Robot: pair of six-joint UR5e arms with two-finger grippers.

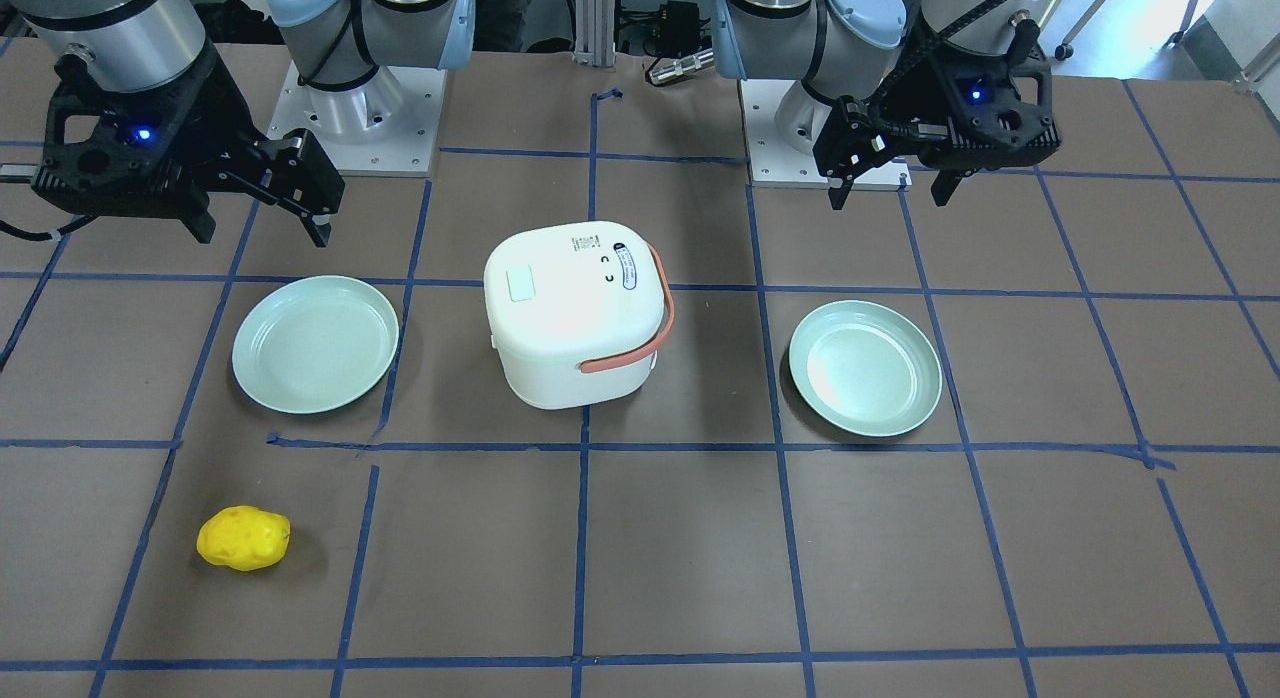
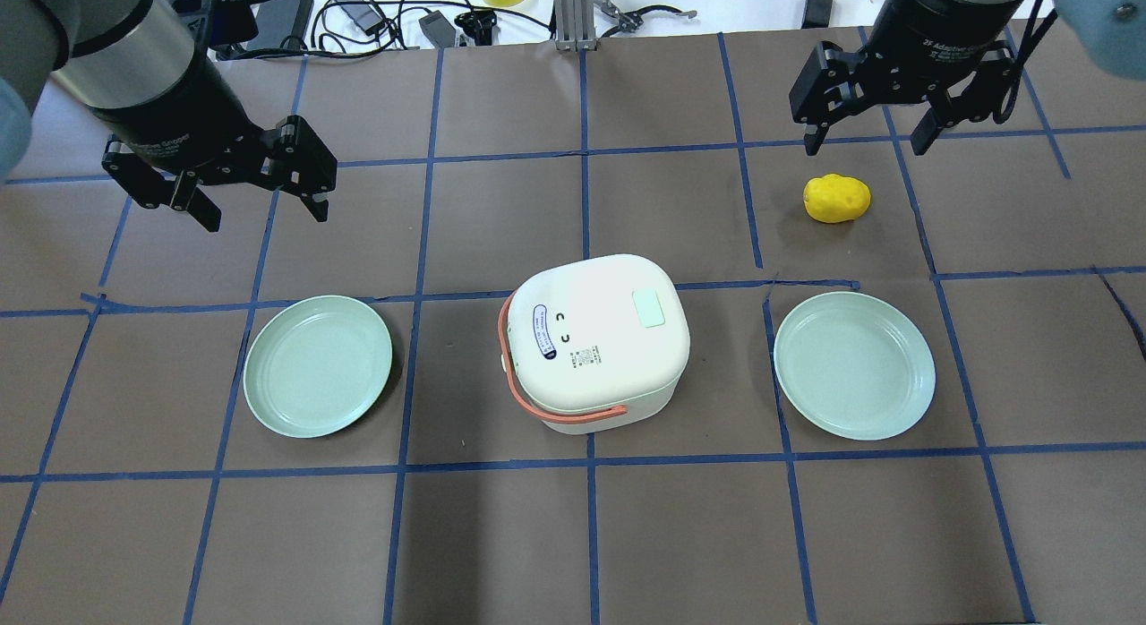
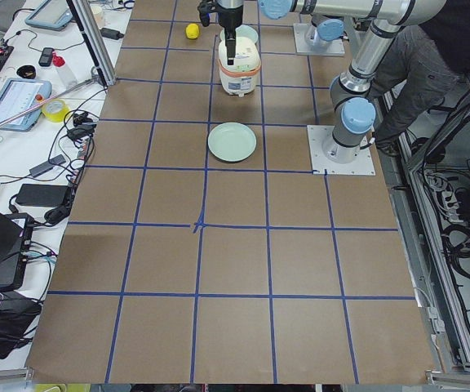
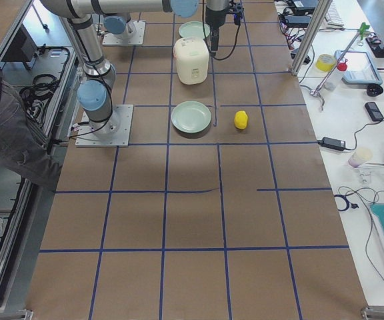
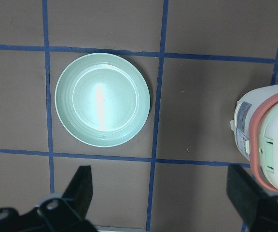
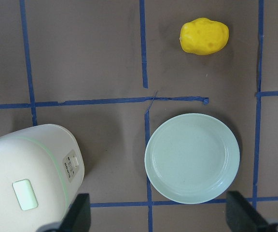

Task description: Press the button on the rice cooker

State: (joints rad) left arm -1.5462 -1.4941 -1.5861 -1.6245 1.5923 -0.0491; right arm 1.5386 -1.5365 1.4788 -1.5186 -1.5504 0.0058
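The white rice cooker (image 2: 595,338) with an orange handle stands at the table's middle, lid shut. Its button (image 2: 648,309), a pale mint pad, sits on the lid top toward my right side; it also shows in the front view (image 1: 523,283) and the right wrist view (image 6: 25,194). My left gripper (image 2: 264,209) is open and empty, raised left of the cooker. My right gripper (image 2: 866,146) is open and empty, raised far right, near a yellow lemon-like object (image 2: 837,198). Neither gripper touches the cooker.
A mint plate (image 2: 318,365) lies left of the cooker and another mint plate (image 2: 854,365) lies right of it. The yellow object sits beyond the right plate. Blue tape lines grid the brown table. Cables and gear lie along the far edge.
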